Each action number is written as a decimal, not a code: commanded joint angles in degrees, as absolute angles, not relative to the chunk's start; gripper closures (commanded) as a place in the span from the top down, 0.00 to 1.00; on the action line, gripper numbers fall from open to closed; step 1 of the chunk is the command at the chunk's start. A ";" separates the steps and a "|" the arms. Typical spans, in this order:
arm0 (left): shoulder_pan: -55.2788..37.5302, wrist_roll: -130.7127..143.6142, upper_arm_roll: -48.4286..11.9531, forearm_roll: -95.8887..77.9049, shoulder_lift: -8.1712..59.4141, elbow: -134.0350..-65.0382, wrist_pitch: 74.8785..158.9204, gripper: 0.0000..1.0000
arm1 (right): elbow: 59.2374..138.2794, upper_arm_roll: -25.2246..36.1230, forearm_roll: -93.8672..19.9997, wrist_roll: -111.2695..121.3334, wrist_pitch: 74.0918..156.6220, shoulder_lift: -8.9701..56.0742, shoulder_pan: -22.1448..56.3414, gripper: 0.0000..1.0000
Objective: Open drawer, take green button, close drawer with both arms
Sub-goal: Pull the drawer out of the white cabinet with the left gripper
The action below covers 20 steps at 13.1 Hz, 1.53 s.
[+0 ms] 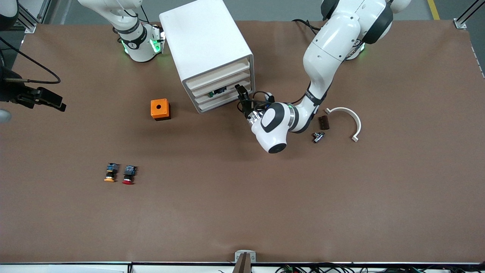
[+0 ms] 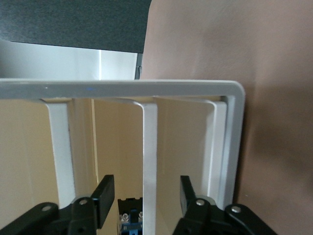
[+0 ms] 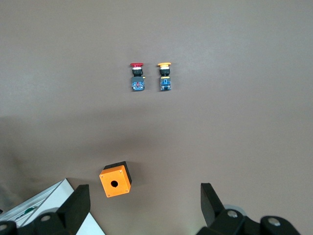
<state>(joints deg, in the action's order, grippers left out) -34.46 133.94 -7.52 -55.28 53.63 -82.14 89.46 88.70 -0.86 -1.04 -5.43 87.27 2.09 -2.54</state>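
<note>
The white cabinet (image 1: 206, 41) stands near the robots' bases, with four drawers alike. The drawer (image 1: 206, 96), third from the top, shows a dark and green button (image 1: 219, 91) in the gap above its front. My left gripper (image 1: 242, 98) is open right at that drawer's front, at the end toward the left arm. In the left wrist view the gripper (image 2: 144, 196) straddles a white drawer edge (image 2: 149, 156), and the button's black-and-blue body (image 2: 129, 220) shows between the fingers; its cap is hidden. My right gripper (image 1: 57, 103) is open and empty, up in the air at the right arm's end, and it also shows in the right wrist view (image 3: 144, 205).
An orange box (image 1: 160, 109) with a hole sits beside the cabinet. A yellow-capped button (image 1: 110, 172) and a red-capped one (image 1: 129, 175) lie nearer the camera. A white curved bracket (image 1: 350, 119), a brown block (image 1: 323, 122) and a metal piece (image 1: 317, 137) lie by the left arm.
</note>
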 commanded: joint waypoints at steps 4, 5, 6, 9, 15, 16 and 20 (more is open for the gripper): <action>-37.18 135.09 -7.12 -57.39 54.76 -81.65 89.12 0.27 | 88.59 -1.32 -1.05 -6.42 86.75 1.85 -3.08 1.00; -36.92 135.09 -7.12 -57.39 54.84 -81.65 89.12 0.13 | 88.59 -1.32 -1.05 -6.42 86.75 1.85 -3.08 1.00; -36.65 135.09 -7.03 -57.31 54.76 -81.56 89.12 0.00 | 88.59 -1.32 -1.05 -6.42 86.75 1.85 -2.99 1.00; -35.17 134.56 -6.24 -56.43 54.41 -81.13 88.95 0.00 | 88.59 -1.32 -1.05 -6.59 86.57 1.76 -2.73 1.00; -24.80 132.73 -6.15 -52.82 53.35 -76.12 88.86 0.01 | 89.03 -1.49 -1.14 -23.25 86.92 2.45 3.14 1.00; -23.74 130.89 -6.15 -52.82 53.35 -75.68 89.03 0.02 | 89.03 -1.58 -1.58 -28.60 87.36 3.42 5.43 1.00; -21.10 122.79 -5.89 -52.65 53.44 -75.85 89.03 0.58 | 88.95 -5.95 -8.08 -44.87 91.13 9.48 6.77 1.00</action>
<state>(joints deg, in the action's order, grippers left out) -23.56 125.61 -5.86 -52.98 54.19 -76.71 90.54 89.77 -3.05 -6.19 -38.64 89.68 6.42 7.57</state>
